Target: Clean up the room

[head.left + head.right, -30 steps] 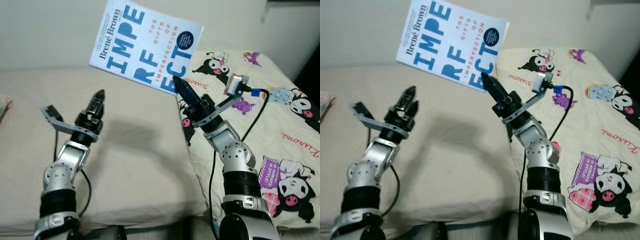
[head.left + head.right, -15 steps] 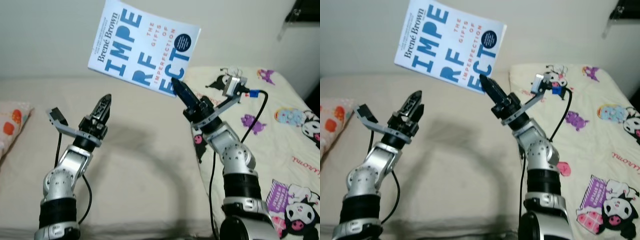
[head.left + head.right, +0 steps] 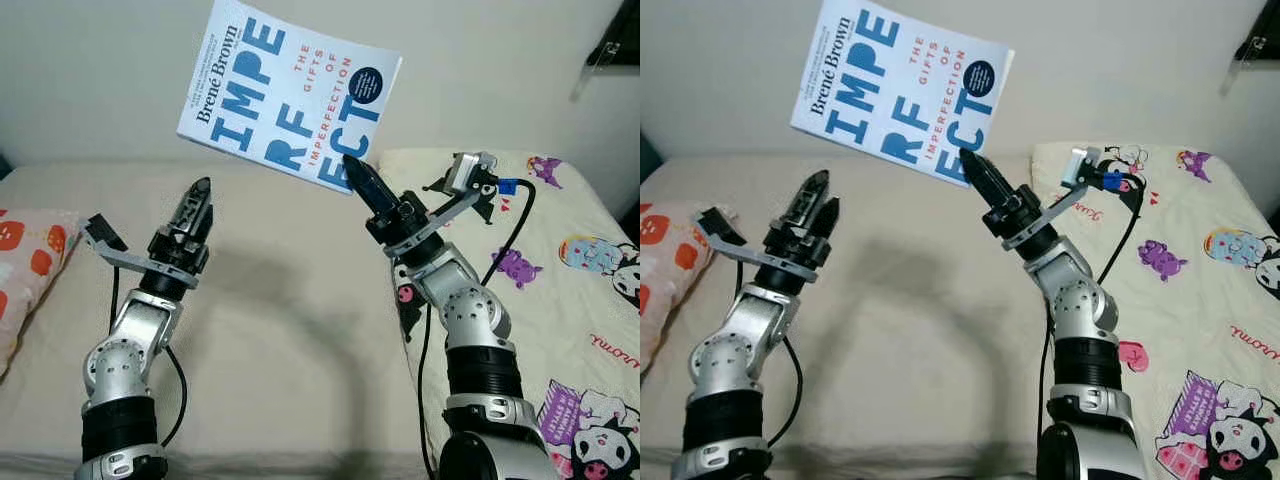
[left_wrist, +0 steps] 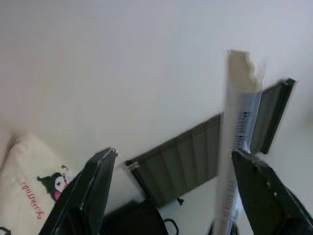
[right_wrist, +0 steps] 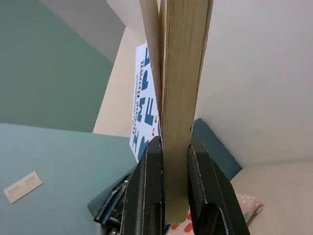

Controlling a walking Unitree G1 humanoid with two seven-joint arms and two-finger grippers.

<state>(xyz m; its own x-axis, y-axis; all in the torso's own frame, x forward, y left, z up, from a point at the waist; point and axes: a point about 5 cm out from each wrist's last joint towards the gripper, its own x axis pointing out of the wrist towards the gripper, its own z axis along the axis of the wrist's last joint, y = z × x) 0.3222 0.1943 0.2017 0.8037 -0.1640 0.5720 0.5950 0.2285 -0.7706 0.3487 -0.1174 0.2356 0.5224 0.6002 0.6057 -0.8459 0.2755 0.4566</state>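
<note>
1. Right gripper [image 3: 352, 166], at centre frame in the left eye view, is seen clamped on the lower corner of a white paperback book [image 3: 290, 90], its two black fingers [image 5: 146, 196] pressed against either side of the page block in the right wrist view.
2. Held aloft in the upper middle of the frame, the book is tilted, its blue cover lettering turned toward the head camera and a pale wall [image 3: 100, 70] seen behind it.
3. Left gripper [image 3: 198, 195] is raised at left of centre, below and to the left of the book and apart from it; its fingers [image 4: 93, 191] are shown spread wide, with nothing between them, in the left wrist view, where the book [image 4: 238, 132] is seen edge-on.
4. A beige mattress [image 3: 290, 330] is spread across the lower half of the frame beneath both silver arms.
5. A cream blanket printed with cartoon characters [image 3: 570, 270] is laid over the right side of the frame.
6. A pillow with orange-red spots [image 3: 25, 270] is seen at the left edge.
</note>
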